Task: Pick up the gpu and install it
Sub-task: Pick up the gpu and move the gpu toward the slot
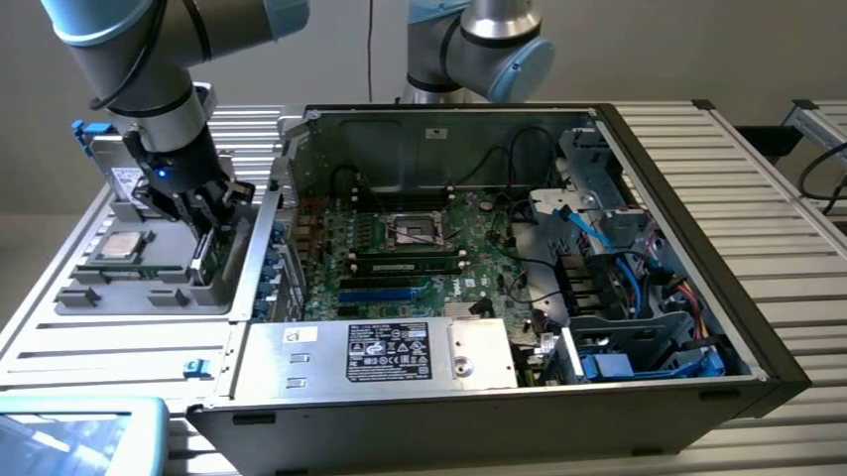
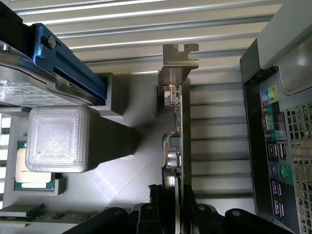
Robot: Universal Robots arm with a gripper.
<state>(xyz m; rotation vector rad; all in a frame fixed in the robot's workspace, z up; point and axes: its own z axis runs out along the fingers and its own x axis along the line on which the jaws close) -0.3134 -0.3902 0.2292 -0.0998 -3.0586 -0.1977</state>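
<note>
The gpu (image 2: 178, 126) stands on edge in a slot of the grey parts tray (image 2: 122, 180), its silver end bracket (image 2: 179, 58) at the far end. In the exterior view the gpu (image 1: 209, 260) sits at the tray's right side, just left of the open computer case (image 1: 662, 139). My gripper (image 1: 205, 223) comes down over the card's top edge. In the wrist view my gripper (image 2: 171, 204) has one dark finger on each face of the card, pressed close against it. The motherboard (image 1: 397, 248) with its blue slots (image 1: 384, 295) lies open inside the case.
The tray also holds a silver hard drive (image 2: 29, 83) with blue rails, a processor (image 2: 31, 175) and a memory stick (image 2: 29, 212). The case's rear port panel (image 2: 278, 146) stands close beside the card. A power supply (image 1: 384, 352) and blue cables (image 1: 622, 268) crowd the case.
</note>
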